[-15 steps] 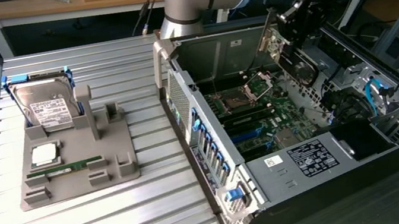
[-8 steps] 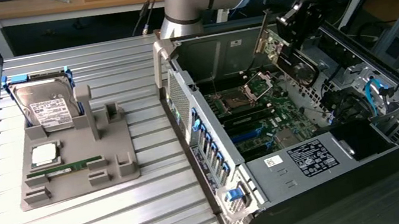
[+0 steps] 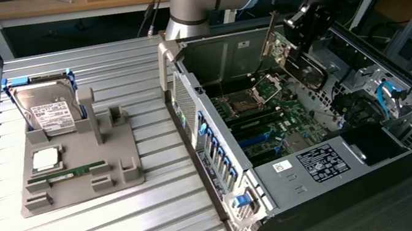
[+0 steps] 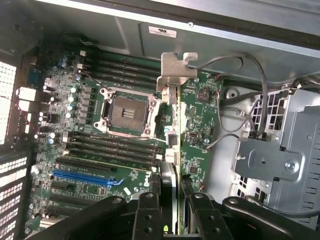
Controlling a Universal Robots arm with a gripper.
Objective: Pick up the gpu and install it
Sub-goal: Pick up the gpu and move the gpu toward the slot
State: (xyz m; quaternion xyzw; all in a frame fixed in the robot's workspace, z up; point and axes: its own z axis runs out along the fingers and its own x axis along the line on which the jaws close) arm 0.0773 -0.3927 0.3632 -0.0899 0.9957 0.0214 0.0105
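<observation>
The gpu (image 3: 288, 56) is a thin green-and-dark card with a pale metal bracket. It hangs upright over the open computer case (image 3: 210, 128), above the motherboard (image 3: 267, 112). My gripper (image 3: 301, 29) is shut on its upper edge. In the wrist view the gpu (image 4: 172, 150) appears edge-on like a blade, bracket (image 4: 176, 70) at its far end, clamped in my gripper (image 4: 172, 195) by the two black fingers (image 4: 149, 210). Below it lie the motherboard (image 4: 100, 125), its empty processor socket (image 4: 124, 110) and a blue expansion slot (image 4: 85, 177).
A grey parts holder (image 3: 119, 166) on the slatted table at the exterior view's left carries a hard drive (image 3: 51, 109), a processor (image 3: 46, 158) and a memory stick (image 3: 70, 173). Cables (image 4: 240, 100) and a metal drive cage (image 4: 295, 145) sit inside the case beside the card.
</observation>
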